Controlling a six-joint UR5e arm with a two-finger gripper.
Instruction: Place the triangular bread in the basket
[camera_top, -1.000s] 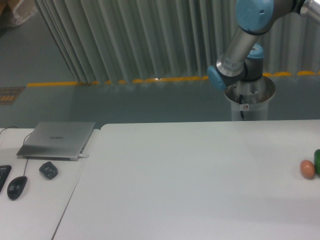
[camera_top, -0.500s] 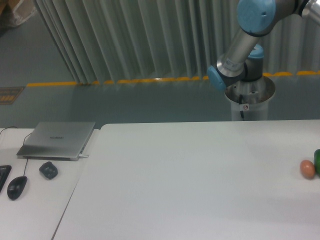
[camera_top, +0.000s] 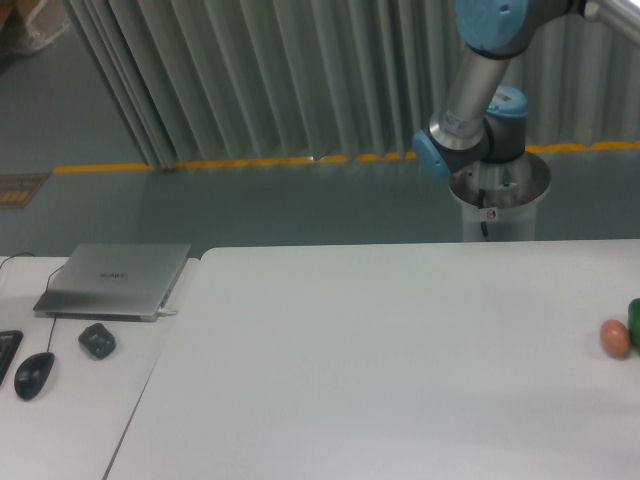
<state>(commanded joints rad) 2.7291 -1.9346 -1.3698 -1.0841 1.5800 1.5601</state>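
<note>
Pincer is out of frame: only the UR5e arm's elbow (camera_top: 492, 20) and lower links above the base pedestal (camera_top: 497, 205) show, behind the desk's (camera_top: 380, 360) far edge, so I can't tell whether it's released or clenched, or if it holds anything. Triangular bread isn't visible anywhere in view, and neither is the basket. With both out of shot, which way the bread lies from the pincer, and its long axis, can't be read. Taking the pedestal as landmark: a reddish-orange egg-shaped ball (camera_top: 615, 338) sits on the desk to its front-right at the frame edge, touching or just beside a green object (camera_top: 635, 322) that's mostly cut off. Far to the pedestal's front-left: closed laptop (camera_top: 115, 280), mouse (camera_top: 34, 375), small dark object (camera_top: 97, 340). My guess: bread and basket are off-frame to the right.
</note>
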